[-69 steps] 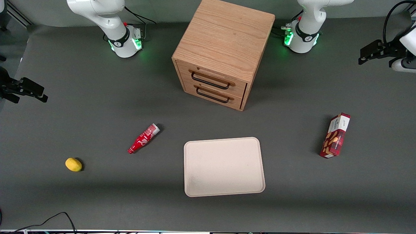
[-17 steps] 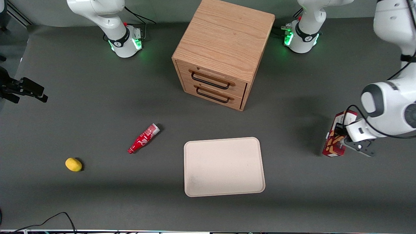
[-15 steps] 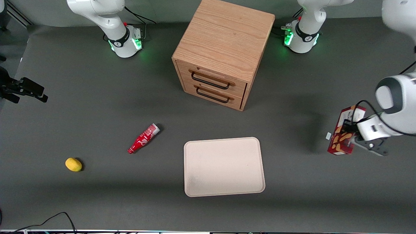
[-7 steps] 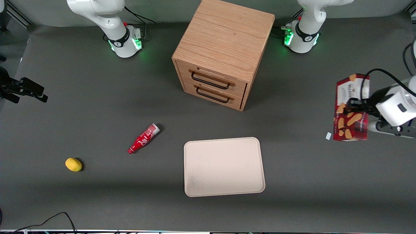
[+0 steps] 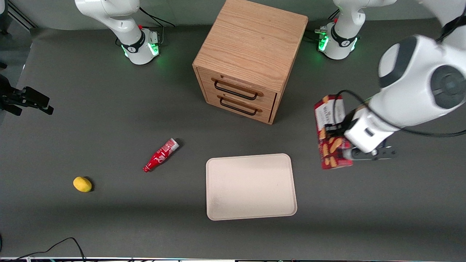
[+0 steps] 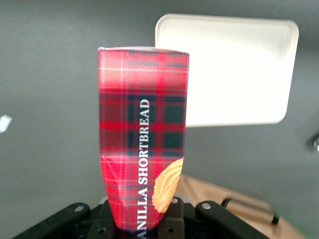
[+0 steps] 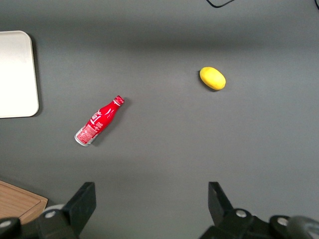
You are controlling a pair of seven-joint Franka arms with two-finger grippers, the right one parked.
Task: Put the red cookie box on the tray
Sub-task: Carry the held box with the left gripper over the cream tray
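The red cookie box [image 5: 330,133] hangs in the air, held by my left gripper [image 5: 340,140], which is shut on it. It is between the tray and the working arm's end of the table, off the tray. In the left wrist view the plaid box [image 6: 142,139] rises from between the fingers [image 6: 175,219], with the cream-beige tray [image 6: 234,69] seen past it. The tray [image 5: 250,186] lies flat and bare near the table's middle, nearer the front camera than the wooden drawer cabinet.
A wooden two-drawer cabinet [image 5: 251,54] stands farther from the front camera than the tray. A small red bottle [image 5: 160,155] and a yellow lemon [image 5: 82,184] lie toward the parked arm's end. A small white scrap [image 6: 5,122] lies on the table.
The gripper closed on the box, lifted it off the table and has carried it from the working arm's end toward the tray.
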